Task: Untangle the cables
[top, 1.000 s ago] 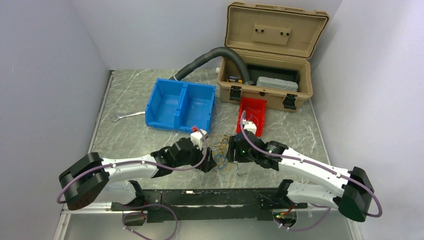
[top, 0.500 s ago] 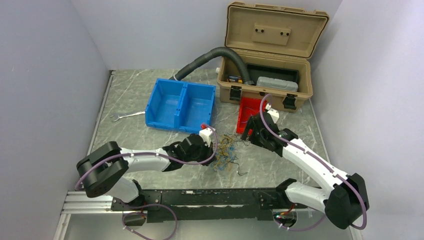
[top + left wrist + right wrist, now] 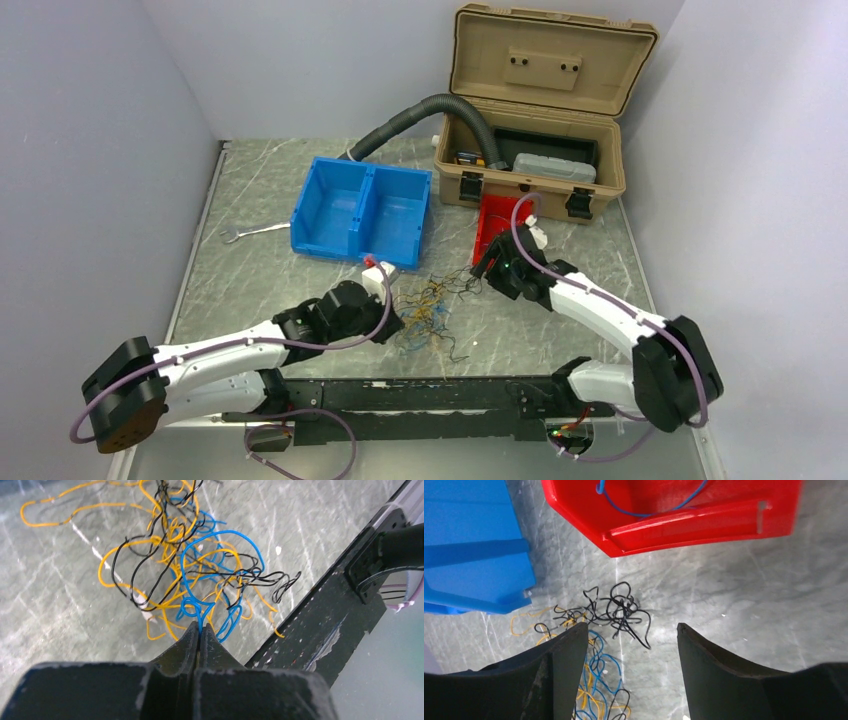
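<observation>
Well beyond and left of the left gripper (image 3: 393, 323): wrench (image 3: 250, 232), flat on the table (image 3: 250, 285). Left gripper low over the table, clenched tight, fingertips (image 3: 190, 636) pressed together on a loop of blue cable (image 3: 220, 550) right at their tips.

Just ahead of those tips, to their right in the top view: cables (image 3: 428, 312) in a loose heap on the table. Yellow cable (image 3: 60, 512), blue and black cable (image 3: 280, 580) crossed over one another there. Close on that gripper's right in its wrist view, near the heap's edge: black rail (image 3: 320, 625). Beyond the left gripper, near the heap but apart from it: blue bin (image 3: 362, 210), two compartments.

Right of the heap: right gripper (image 3: 483, 268), released, jaws wide with nothing between them, hanging above the table. Just ahead of its gap in the wrist view: a black knot at the heap's end. By its left finger (image 3: 569, 655): more blue and yellow strands. Close ahead of the right gripper: red bin (image 3: 704, 525), with one blue strand (image 3: 649, 514) lying inside. Further beyond: tan case (image 3: 540, 130), lid up, grey hose (image 3: 420, 112) running into its left end.
</observation>
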Controlling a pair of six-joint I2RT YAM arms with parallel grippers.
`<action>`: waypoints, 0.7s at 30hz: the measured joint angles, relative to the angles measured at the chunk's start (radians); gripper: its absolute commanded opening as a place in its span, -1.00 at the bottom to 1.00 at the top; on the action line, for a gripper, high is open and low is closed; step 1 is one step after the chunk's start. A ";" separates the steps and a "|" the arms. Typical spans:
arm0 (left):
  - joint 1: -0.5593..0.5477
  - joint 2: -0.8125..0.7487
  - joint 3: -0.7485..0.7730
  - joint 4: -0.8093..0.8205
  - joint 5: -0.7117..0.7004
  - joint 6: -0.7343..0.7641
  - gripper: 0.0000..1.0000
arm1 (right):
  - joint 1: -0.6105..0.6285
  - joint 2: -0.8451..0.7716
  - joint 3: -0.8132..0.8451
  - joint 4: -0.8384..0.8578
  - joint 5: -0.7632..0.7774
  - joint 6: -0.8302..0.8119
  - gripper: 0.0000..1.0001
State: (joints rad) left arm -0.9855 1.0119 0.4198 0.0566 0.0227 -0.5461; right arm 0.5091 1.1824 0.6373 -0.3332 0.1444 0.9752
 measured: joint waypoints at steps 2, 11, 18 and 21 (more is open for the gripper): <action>0.000 -0.016 -0.011 -0.028 -0.003 -0.002 -1.00 | 0.002 0.050 0.002 0.044 -0.030 0.001 0.17; 0.001 -0.020 -0.012 -0.088 -0.006 -0.027 -1.00 | 0.026 0.147 0.039 0.073 -0.069 -0.011 -0.86; 0.022 -0.026 0.016 -0.206 -0.079 -0.050 -1.00 | 0.027 0.085 0.042 0.039 -0.048 -0.017 -1.00; 0.057 -0.066 0.027 -0.268 -0.107 -0.050 -1.00 | 0.026 0.005 0.042 0.018 -0.045 -0.030 -1.00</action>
State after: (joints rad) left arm -0.9287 0.9459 0.4469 -0.2111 -0.0841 -0.5964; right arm 0.5354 1.1870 0.6792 -0.3149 0.0994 0.9455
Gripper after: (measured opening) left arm 0.014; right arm 0.013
